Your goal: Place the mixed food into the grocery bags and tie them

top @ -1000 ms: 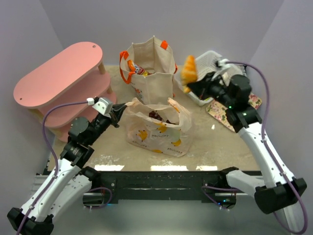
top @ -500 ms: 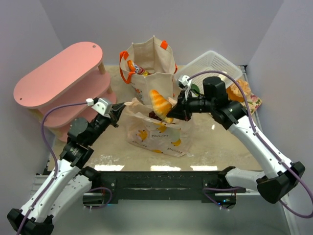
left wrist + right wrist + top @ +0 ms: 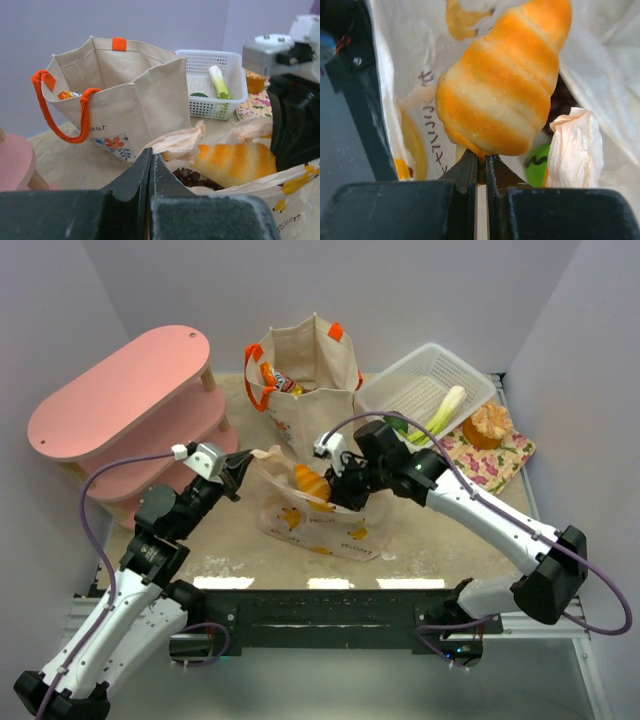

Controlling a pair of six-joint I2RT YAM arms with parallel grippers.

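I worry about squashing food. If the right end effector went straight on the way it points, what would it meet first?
Likely the dark grapes inside the peach plastic bag, with the bread that the right end effector grips touching first; depth is unclear.

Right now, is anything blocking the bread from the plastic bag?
Nothing visible does. The right gripper holds the golden bread over the open peach plastic bag, its rim pinched by the left gripper.

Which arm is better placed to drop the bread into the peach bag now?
Right. The right tool grips the golden bread at the mouth of the peach plastic bag. The left tool is shut on the bag's edge, holding it open, so it is probably best left there.
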